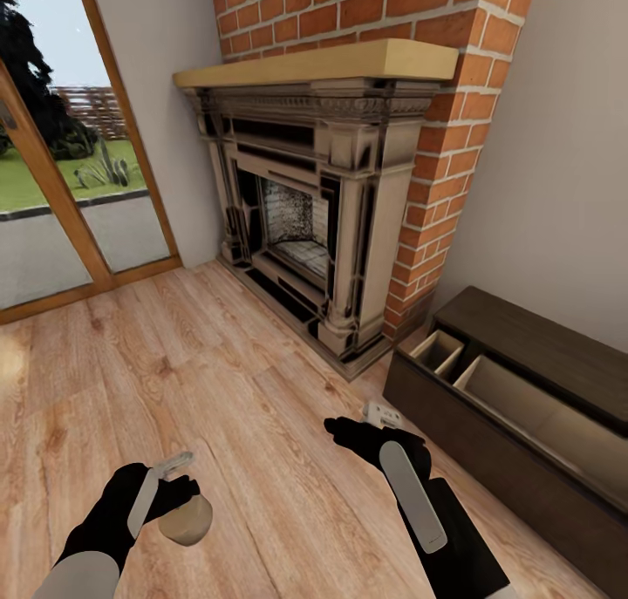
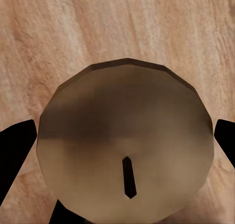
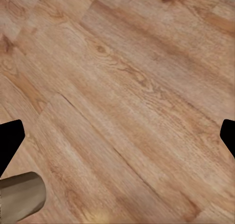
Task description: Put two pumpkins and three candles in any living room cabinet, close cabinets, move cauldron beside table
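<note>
1. One candle (image 1: 186, 520) rides low over the wood floor (image 1: 244, 407), clamped by its sides in the left gripper (image 1: 179, 486); the left wrist view shows its flat top (image 2: 127, 141) with a dark wick, a black finger (image 2: 17, 155) at either edge.
2. Squat, stiff and probably light, the wax cylinder looks smooth enough to slip, so a firm hold across its round wall suits it best.
3. Beside it, the right gripper (image 1: 381, 416) hangs empty over bare planks, jaws apart.
4. Further right, the cabinet (image 1: 523, 390) stands against the wall, its pale compartments (image 1: 488, 381) open from above.
5. Beyond, a fireplace (image 1: 314, 215) with brick chimney and a glass door (image 1: 70, 189) close the scene.
</note>
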Robot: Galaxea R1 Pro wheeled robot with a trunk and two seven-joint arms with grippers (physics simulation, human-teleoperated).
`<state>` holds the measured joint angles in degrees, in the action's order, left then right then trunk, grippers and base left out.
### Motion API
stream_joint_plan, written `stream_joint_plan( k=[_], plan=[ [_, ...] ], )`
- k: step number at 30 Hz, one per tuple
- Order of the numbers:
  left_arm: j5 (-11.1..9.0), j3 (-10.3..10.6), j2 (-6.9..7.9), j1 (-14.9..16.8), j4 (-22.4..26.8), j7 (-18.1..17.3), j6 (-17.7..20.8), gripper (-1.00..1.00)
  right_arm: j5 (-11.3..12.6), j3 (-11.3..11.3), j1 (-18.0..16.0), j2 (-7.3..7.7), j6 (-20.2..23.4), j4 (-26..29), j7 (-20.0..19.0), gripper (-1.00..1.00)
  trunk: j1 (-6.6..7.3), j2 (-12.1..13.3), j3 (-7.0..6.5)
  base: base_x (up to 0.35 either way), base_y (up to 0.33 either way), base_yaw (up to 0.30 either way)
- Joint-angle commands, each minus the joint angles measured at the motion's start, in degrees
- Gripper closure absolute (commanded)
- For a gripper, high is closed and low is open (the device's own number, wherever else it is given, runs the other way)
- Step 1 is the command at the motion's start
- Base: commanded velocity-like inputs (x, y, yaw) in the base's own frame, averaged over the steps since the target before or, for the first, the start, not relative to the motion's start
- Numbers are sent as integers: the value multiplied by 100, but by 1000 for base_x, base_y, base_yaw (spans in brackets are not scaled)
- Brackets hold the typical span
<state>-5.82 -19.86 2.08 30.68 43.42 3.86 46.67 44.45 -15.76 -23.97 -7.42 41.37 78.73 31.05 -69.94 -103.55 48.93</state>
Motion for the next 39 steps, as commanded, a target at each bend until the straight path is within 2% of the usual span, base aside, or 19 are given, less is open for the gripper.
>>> stream_joint_plan(
  k=[1, 7, 10, 12, 15, 18, 20, 24, 26, 28, 29, 30, 34, 39],
  plan=[
    [2, 0, 4, -1, 0, 0, 0, 100, 1, 9, -1, 0, -1, -14, -1, -100, 23, 42, -16, 0, 0, 0],
    [7, 20, -4, -1, 0, 4, 10, 100, 10, 92, 18, 6, 3, -31, 37, -100, 154, 282, -98, 0, 0, -79],
    [10, 39, -5, -1, 0, -3, 14, 100, 48, 250, 27, 16, 95, 90, 227, -100, 154, 282, -79, 0, 0, -188],
    [11, 57, -6, -1, 0, -12, 16, 100, 66, 335, 78, 43, 140, 110, 508, -100, 154, 282, -66, 0, 0, -207],
    [11, 68, 0, -1, 0, -15, 17, 100, 68, 412, 490, 69, 142, 31, 811, -100, 154, 282, -50, 0, 0, -229],
    [13, 70, 19, -61, -19, -16, 11, 100, 65, 606, 898, 84, 120, -28, 993, -100, 154, 282, -38, 0, 0, -248],
    [16, 73, 68, -75, -40, -13, 2, 100, 61, 720, 1066, 93, -40, -179, 1014, -100, 154, 282, -30, 0, 0, -253],
    [21, 78, 144, -130, -89, -11, -47, 100, 61, 894, 1560, 128, -1104, -964, 994, -100, 154, 282, -15, 0, 0, -255],
    [24, 88, 149, -226, -240, -9, -342, 100, 65, 927, 1674, 176, -1490, -1352, 975, -100, 154, 282, -7, 0, 0, -256],
    [26, 148, 137, -253, -349, -11, -551, 100, 63, 939, 1701, 191, -1638, -1595, 970, -100, 154, 282, 2, 0, 0, -256],
    [27, 244, 133, -264, -403, -4, -651, 100, 60, 943, 1711, 200, -1740, -1726, 966, -100, 154, 282, 7, 0, 0, -256],
    [24, 460, 138, -273, -451, 9, -738, 100, 48, 947, 1720, 207, -1895, -1852, 961, -100, 154, 282, 12, 0, 0, -256],
    [17, 806, 134, -279, -491, 20, -806, 100, 40, 950, 1727, 234, -2092, -1955, 937, -100, 154, 282, 32, 0, 0, -256],
    [12, 936, 139, -282, -507, 16, -823, 100, 67, 956, 1729, 358, -2165, -2019, 752, -100, 154, 282, 57, 0, 0, -256]
  ],
)
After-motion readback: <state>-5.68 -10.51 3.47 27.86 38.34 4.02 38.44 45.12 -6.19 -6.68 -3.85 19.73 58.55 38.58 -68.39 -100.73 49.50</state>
